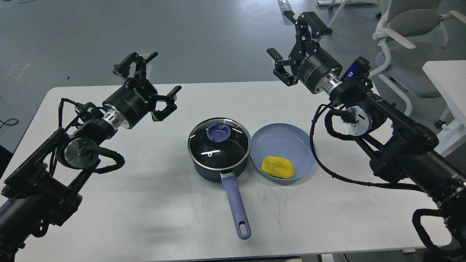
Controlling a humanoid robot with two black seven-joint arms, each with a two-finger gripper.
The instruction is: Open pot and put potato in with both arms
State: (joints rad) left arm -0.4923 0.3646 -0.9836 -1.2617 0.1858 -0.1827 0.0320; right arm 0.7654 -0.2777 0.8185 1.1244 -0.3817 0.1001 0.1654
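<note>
A dark blue pot [218,160] stands mid-table with its glass lid [219,143] on; the lid has a blue knob [218,131]. The pot's long blue handle [236,205] points toward me. A yellow potato [277,167] lies in a light blue bowl [291,136] just right of the pot. My left gripper [157,75] is open and empty, raised above the table to the pot's upper left. My right gripper [287,34] is open and empty, held high beyond the table's far edge, above the bowl.
The white table [153,211] carries only the pot and bowl. A white office chair [404,25] and another white table [446,78] stand at the right. Grey floor lies beyond the far edge.
</note>
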